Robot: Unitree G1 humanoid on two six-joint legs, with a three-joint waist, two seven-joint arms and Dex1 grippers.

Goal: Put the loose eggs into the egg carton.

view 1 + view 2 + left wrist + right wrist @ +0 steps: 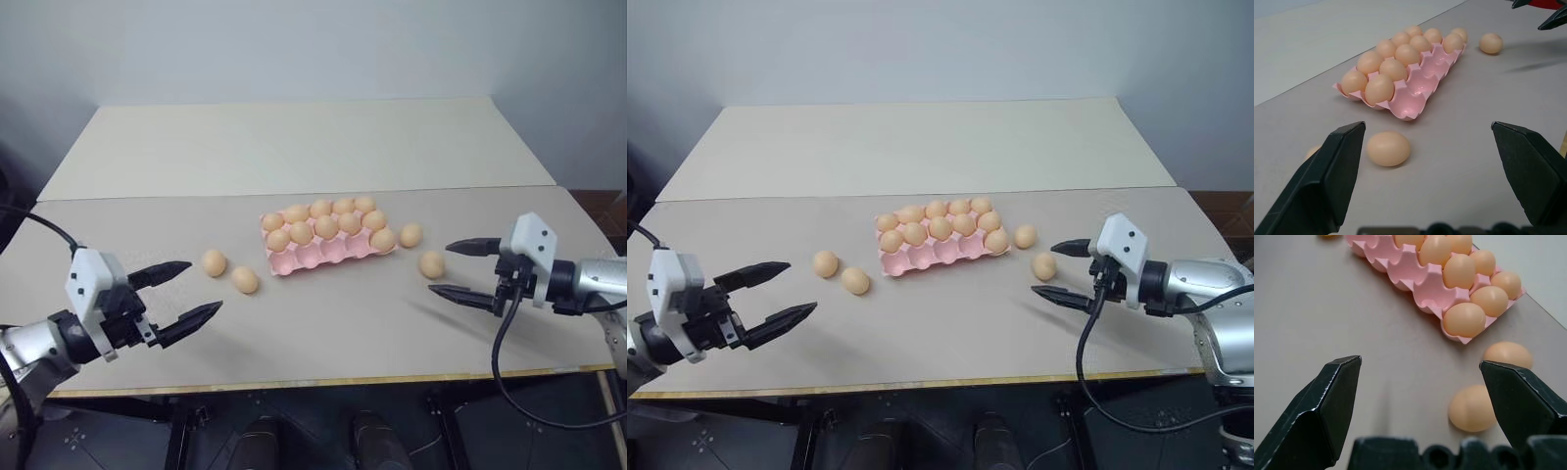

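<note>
Four loose eggs (pixel 244 280) lie on the table (pixel 323 333) beside the egg carton (pixel 312 257): two left, two right.
Both your left gripper (pixel 182 292) and right gripper (pixel 460 268) gape wide, empty; pinch each smooth, fragile egg across its middle (they probably roll), gently.

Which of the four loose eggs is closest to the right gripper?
The loose egg lying just ahead of the open right gripper, on the table's near side; its neighbour sits farther back, beside the egg carton.

White wrist housings, 2 black-fingered tools (pixel 192 293), black cables.
</note>
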